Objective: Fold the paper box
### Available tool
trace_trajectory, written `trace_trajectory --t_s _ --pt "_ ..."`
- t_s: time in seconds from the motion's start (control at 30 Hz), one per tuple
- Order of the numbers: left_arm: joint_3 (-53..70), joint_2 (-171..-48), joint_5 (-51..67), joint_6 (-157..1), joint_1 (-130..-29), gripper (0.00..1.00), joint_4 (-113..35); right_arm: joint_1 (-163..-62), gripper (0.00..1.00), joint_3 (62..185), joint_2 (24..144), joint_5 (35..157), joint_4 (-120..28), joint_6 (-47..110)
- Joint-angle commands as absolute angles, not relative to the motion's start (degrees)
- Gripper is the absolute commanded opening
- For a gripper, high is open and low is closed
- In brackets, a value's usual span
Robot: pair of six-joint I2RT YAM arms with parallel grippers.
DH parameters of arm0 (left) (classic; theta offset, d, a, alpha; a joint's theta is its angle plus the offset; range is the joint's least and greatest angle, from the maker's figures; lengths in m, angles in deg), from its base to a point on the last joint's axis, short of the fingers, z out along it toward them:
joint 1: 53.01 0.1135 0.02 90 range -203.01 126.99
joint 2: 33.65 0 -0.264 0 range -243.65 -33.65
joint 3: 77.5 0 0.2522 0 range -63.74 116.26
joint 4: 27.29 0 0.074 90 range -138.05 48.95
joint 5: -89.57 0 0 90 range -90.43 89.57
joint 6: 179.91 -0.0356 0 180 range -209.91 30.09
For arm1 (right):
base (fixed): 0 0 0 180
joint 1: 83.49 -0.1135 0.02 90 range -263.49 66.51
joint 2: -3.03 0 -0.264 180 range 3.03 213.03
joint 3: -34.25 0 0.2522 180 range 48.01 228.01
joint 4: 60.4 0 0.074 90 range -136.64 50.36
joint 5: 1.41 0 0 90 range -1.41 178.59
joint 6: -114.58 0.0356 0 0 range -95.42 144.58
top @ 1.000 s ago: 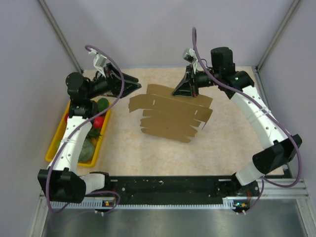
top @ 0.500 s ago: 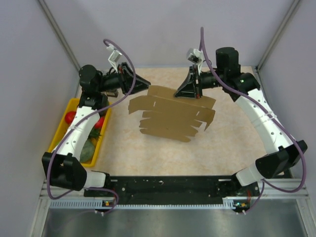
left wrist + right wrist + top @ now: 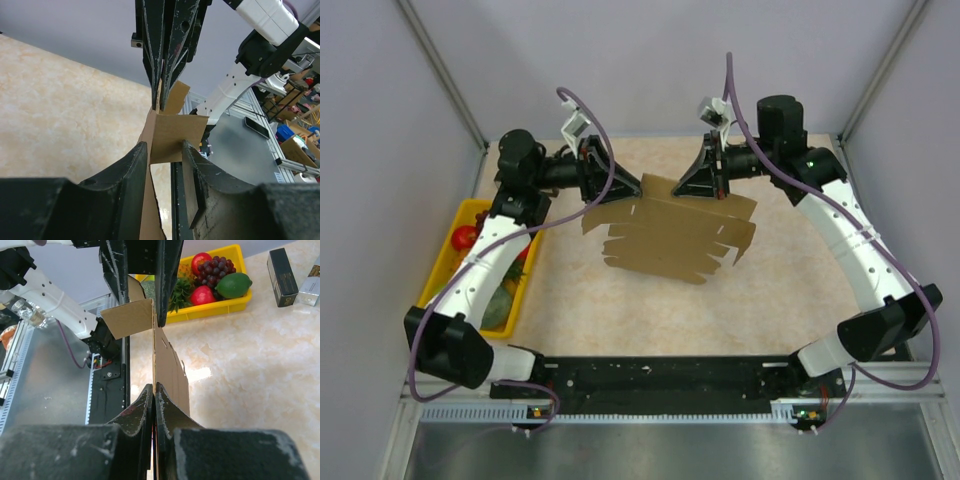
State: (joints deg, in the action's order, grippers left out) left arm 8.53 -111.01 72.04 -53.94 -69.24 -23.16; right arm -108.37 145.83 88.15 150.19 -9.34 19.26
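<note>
Card is pinched flat in the right tool (image 3: 154, 386): its two pads are shut on the far edge of the paper box (image 3: 670, 235), with nothing but the sheet's thickness between them. The left tool (image 3: 165, 147) sits near it on the same edge, toward the left corner. Its jaws stand apart and straddle the sheet, a small flap crossing the gap, and it does not look to be gripping.

The box is an unfolded brown sheet, held up on edge above the middle of the worktop (image 3: 620, 320), tabs toward the near side. I cannot tell whether its lower edge touches the surface.

One narrow pinch carries a wide, floppy sheet, so a quick move could make it swing or slide out of the pads. If the left tool closes where it stands, it may catch the crosswise flap and crush it instead of seating on the panel. Once both hold, pulling apart or twisting against each other could tear the card at its slits or buckle it off its creases. The two tools are also close enough to knock fingertips.
</note>
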Motion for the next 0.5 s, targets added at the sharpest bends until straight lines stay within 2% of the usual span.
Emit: trace_trajectory --t_s 0.0,0.2,0.47 --pt "12.89 -109.58 71.91 -58.26 -70.58 0.40 -26.78 -108.36 0.00 147.50 86.53 151.60 -12.98 20.19" --pt "15.88 -110.81 68.74 -64.68 -73.13 0.41 -33.14 -109.15 0.00 146.54 85.65 153.45 -13.95 19.93" --pt "16.59 -111.61 69.00 -63.36 -73.84 0.25 -31.56 -109.33 0.00 146.01 85.38 154.76 -14.30 19.57"
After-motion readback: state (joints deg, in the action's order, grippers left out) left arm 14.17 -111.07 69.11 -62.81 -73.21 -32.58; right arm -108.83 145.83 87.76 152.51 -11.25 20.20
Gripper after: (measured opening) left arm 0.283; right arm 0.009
